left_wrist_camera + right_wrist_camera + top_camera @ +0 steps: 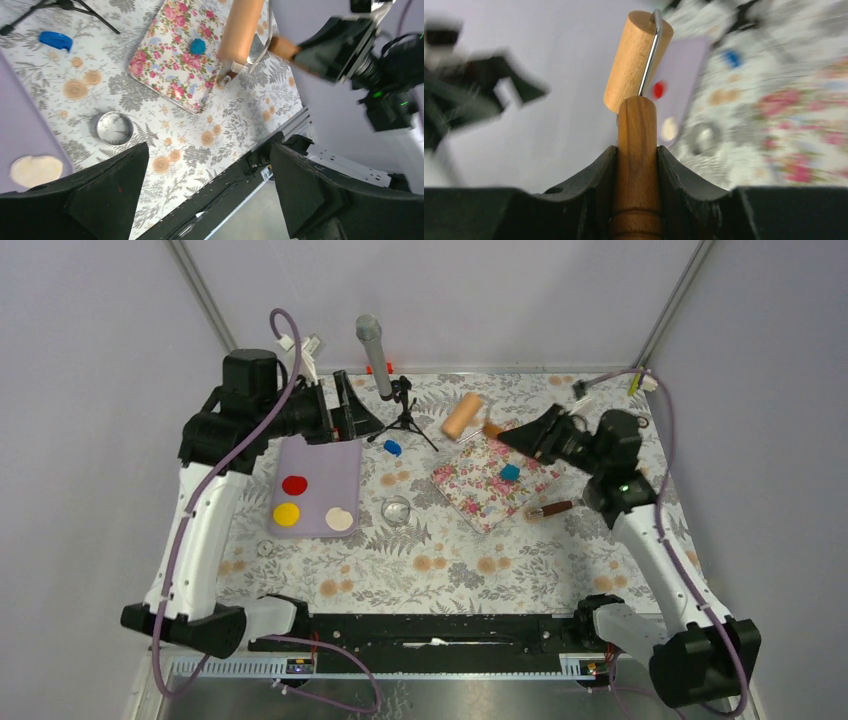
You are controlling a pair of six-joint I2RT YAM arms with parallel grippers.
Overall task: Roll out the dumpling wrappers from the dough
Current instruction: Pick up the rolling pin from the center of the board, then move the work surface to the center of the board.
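Note:
A small lump of blue dough (510,472) (198,46) lies on the floral pink mat (480,490). A second, flatter blue piece (392,447) (56,40) rests on the tablecloth beside the tripod. A cream dumpling wrapper is in view on the purple tray. My right gripper (512,436) (636,165) is shut on the brown handle (636,150) of the wooden roller, whose pale drum (462,415) (636,60) hangs in the air beyond the mat's far corner. Over the purple tray's far end my left gripper (345,418) (210,190) stands wide open and holds nothing.
The purple tray (330,462) carries red (294,484), yellow (287,513) and cream (339,519) discs. A metal ring cutter (397,508) (114,128) sits between tray and mat. A microphone on a tripod (375,350) stands at the back. A brown-handled tool (550,508) lies by the mat's right corner.

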